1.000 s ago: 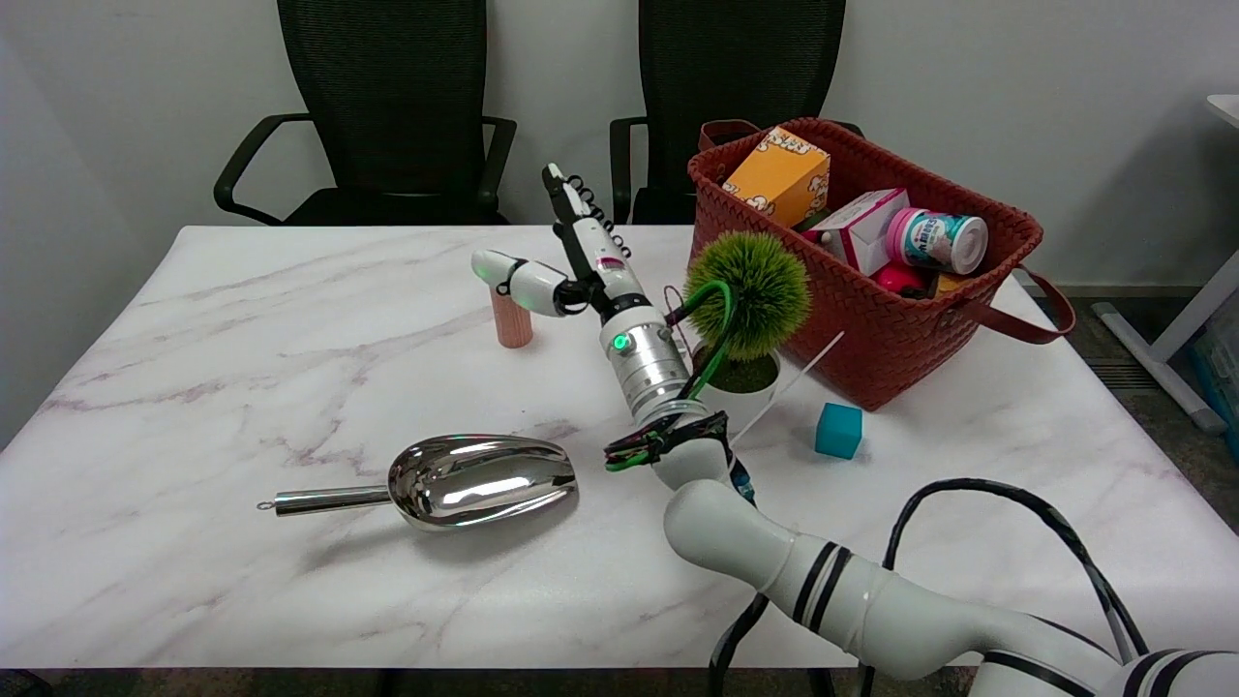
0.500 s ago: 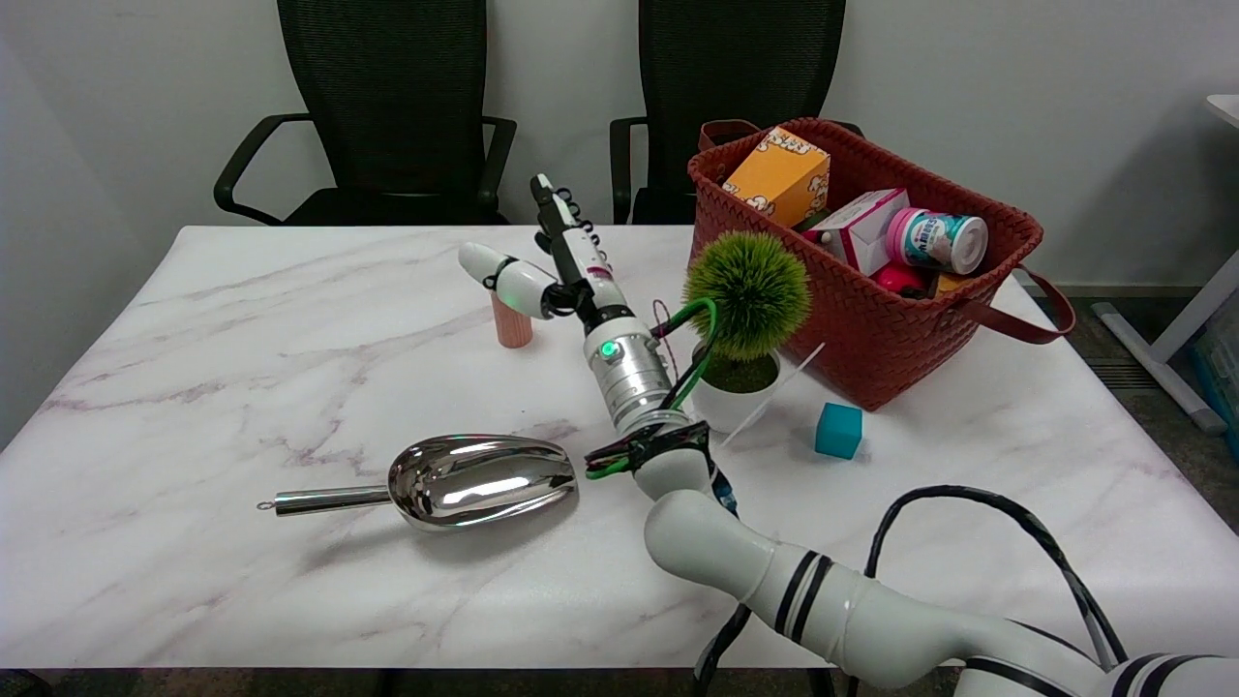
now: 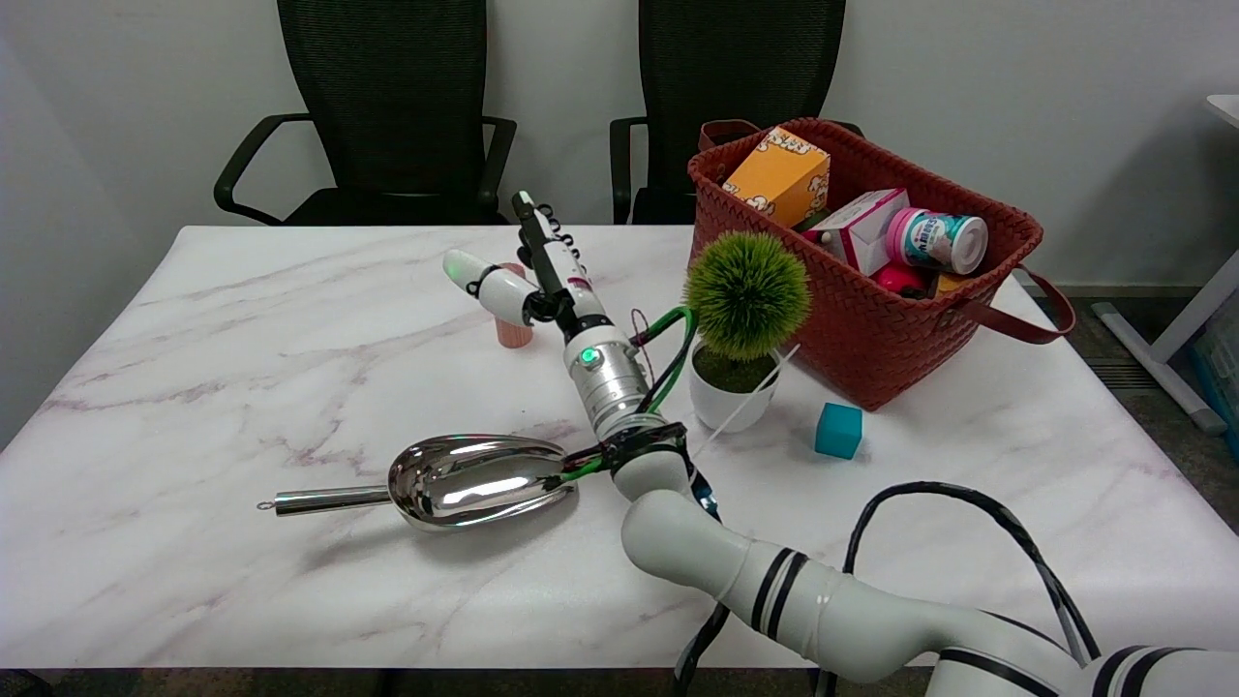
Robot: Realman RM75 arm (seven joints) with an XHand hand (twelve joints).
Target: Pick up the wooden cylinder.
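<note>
Marble table point(image 3: 242, 319); red woven basket point(image 3: 871, 339) far right of wooden cylinder point(image 3: 512, 333); right hand point(image 3: 537, 276) in front of cylinder, fingers spread, holding nothing; metal scoop point(image 3: 465, 479) nearer than cylinder; upright cylinder, mostly hidden behind thumb.

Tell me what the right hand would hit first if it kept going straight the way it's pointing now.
Probably nothing soon: the right hand points toward the table's far edge, beyond which a black chair stands. The wooden cylinder sits behind its thumb; depth is unclear.
</note>
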